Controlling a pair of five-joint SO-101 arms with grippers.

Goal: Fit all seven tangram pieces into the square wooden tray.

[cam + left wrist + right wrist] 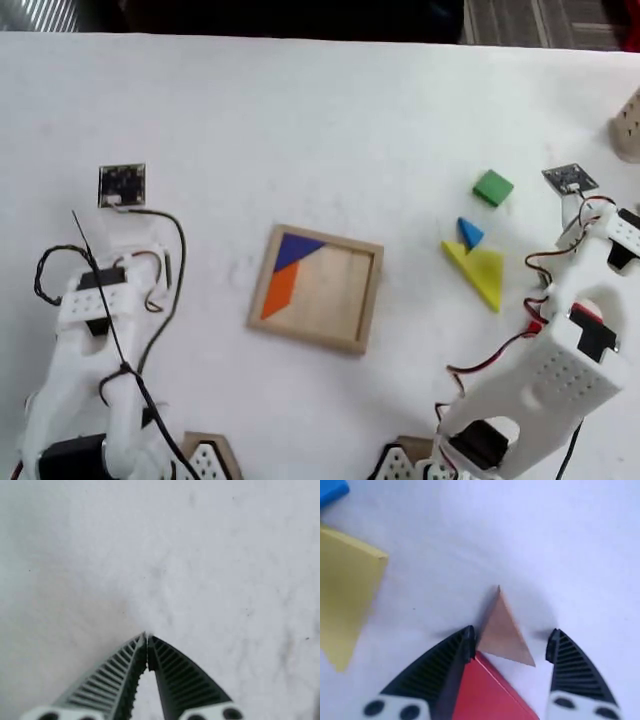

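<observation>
The wooden tray [362, 300] sits in the middle of the white table [300, 120]. Inside it, a blue piece [297, 250] and an orange piece [280, 290] lie on the side nearest the left arm. Outside the tray, on the right arm's side, lie a green square [493, 187], a small blue triangle [469, 232] and a yellow triangle [480, 270]. The right gripper [511, 636] is spread wide, with a tan triangle [502, 627] between its fingers and a red piece [487, 690] just beside that triangle. The left gripper [146, 639] is pressed together, holding nothing, over bare table.
</observation>
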